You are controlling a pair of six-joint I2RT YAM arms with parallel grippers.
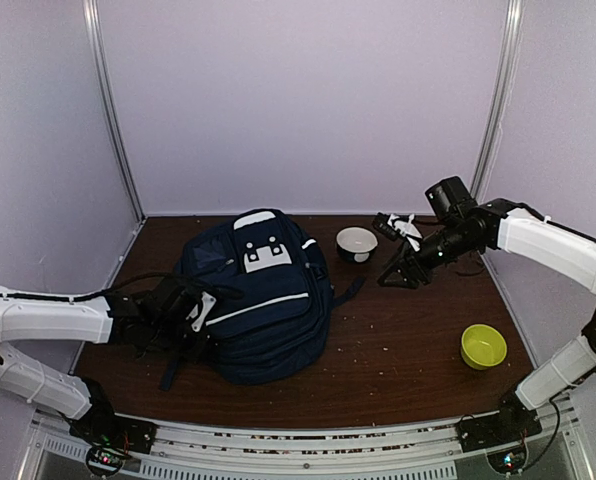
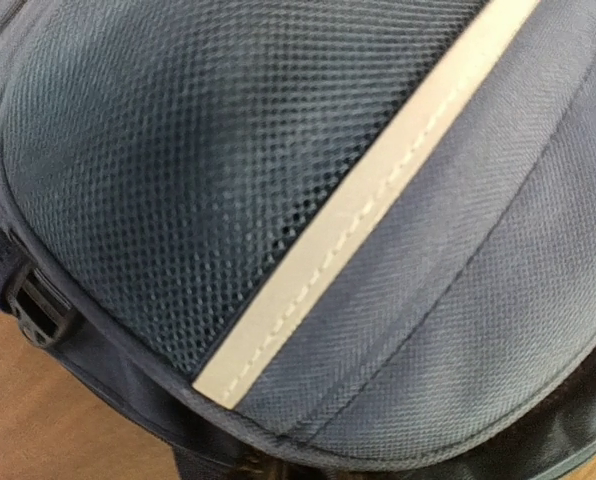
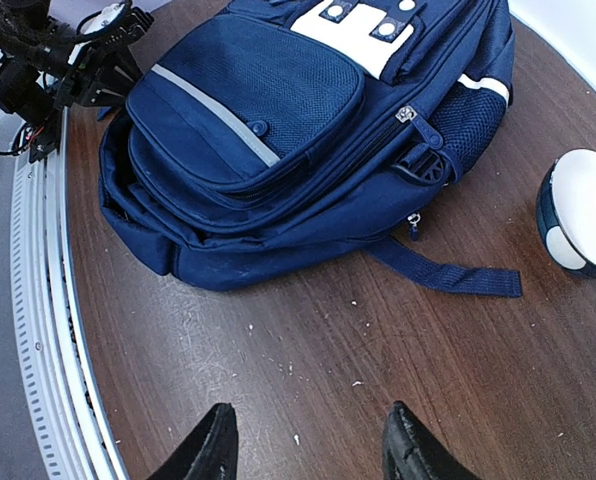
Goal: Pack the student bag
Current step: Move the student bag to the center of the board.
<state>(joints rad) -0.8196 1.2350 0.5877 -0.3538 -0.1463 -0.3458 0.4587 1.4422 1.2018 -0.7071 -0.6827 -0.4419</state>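
Two arms, one bag: the student bag point(image 1: 263, 300) lies flat on the desk point(image 1: 408, 340), centre-left, long axis running far-to-near w/ the white patches at the far end. The left pincer point(image 1: 206, 308) is right up against the bag's left flank, towards the near end. Its wrist cam shows only mesh pocket + white stripe and no fingers, so can't tell whether the jaws have got any fabric. The right pincer point(image 1: 396, 277) hangs over bare desk off the bag's right side, apart from it, just beside the white bowl point(image 1: 356, 243). Its fingers point(image 3: 210, 445) stand spread w/ nothing btwn them. From there the bag lies ahead + to the left, zip side facing it. Left arm is clearly the nearer one. Judgement: next move prob. turns on the left pincer taking the flank or pocket edge, w/ the right coming across to the zip. The yellow-green bowl point(image 1: 483, 345) sits well apart, near-right.
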